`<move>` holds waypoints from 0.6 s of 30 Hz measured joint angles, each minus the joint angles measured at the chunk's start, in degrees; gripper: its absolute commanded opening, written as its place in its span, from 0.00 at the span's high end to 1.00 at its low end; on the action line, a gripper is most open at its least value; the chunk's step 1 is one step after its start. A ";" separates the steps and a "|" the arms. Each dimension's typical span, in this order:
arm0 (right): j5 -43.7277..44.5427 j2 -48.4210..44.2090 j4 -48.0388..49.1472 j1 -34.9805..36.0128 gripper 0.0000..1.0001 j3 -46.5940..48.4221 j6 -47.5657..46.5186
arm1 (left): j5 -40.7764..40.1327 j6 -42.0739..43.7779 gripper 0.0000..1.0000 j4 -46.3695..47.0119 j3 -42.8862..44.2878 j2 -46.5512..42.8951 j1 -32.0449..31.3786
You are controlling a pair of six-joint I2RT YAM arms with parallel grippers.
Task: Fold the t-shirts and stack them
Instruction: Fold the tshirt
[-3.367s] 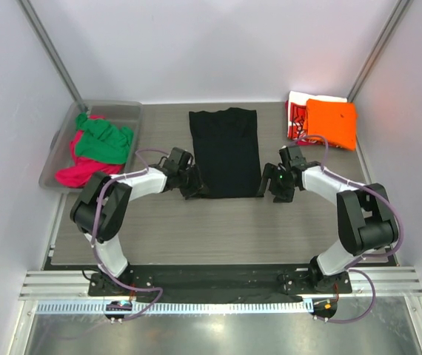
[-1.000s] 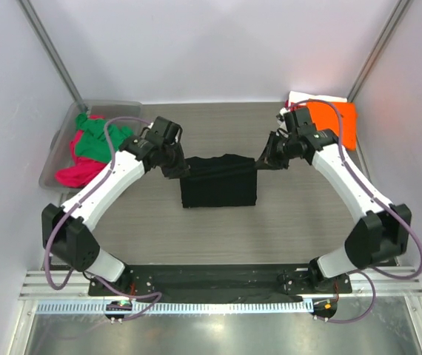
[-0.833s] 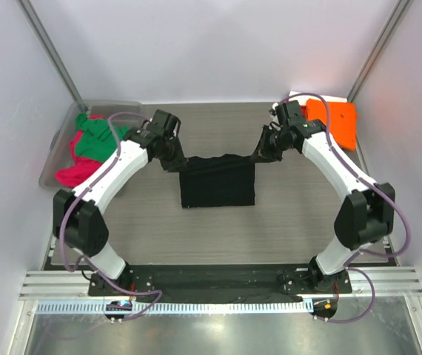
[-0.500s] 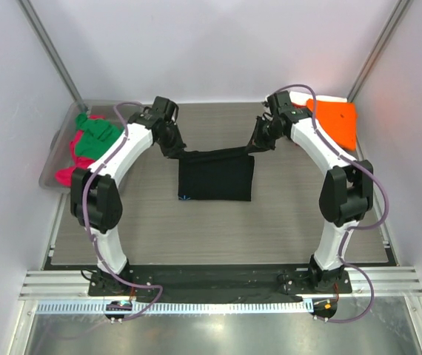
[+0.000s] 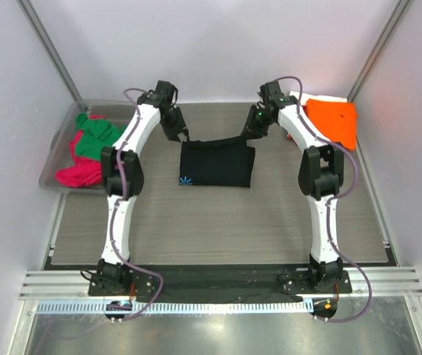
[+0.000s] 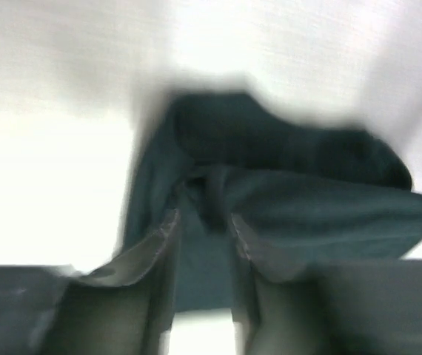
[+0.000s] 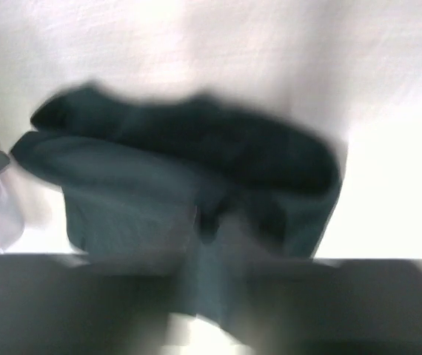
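The black t-shirt [image 5: 217, 164] lies folded across the middle of the table, its light-blue starburst print [image 5: 185, 180] showing at the near left corner. My left gripper [image 5: 183, 140] is shut on the shirt's far left corner and my right gripper [image 5: 248, 137] is shut on its far right corner; the far edge sags between them. In the left wrist view [image 6: 205, 218] and the right wrist view [image 7: 212, 222] black cloth sits between the fingers. The orange tee [image 5: 332, 120] lies on the red-and-white printed one [image 5: 297, 99] at the far right. Green [image 5: 96, 140] and magenta [image 5: 76, 169] tees fill the bin.
The clear plastic bin [image 5: 115, 109] stands at the far left edge of the table. Both arms reach far out toward the back wall. White walls close in the table on the left, back and right.
Both grippers lifted the near hem of the flat black shirt and carried it toward the back, folding the shirt over itself; the starburst print now shows on top.
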 measured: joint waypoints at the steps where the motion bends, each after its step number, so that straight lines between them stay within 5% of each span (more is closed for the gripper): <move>1: 0.37 2.91 -0.26 -0.33 0.31 3.74 0.39 | 0.44 0.22 0.46 -0.79 5.29 3.74 0.68; 2: 0.83 6.32 -1.14 -0.81 0.23 8.28 0.35 | 1.36 0.17 0.33 -1.90 11.98 8.35 1.57; 5: 1.53 12.85 -1.05 -2.47 0.17 17.05 1.18 | 2.97 0.17 0.28 -3.15 23.93 17.62 3.96; 12: 5.33 -0.37 0.79 -2.51 0.17 0.04 1.62 | 1.79 -0.72 0.28 0.42 -8.26 -2.43 5.46; 18: 3.78 -20.59 8.35 6.19 0.26 -20.57 2.62 | 0.52 -0.59 0.35 4.96 -17.53 -20.59 0.42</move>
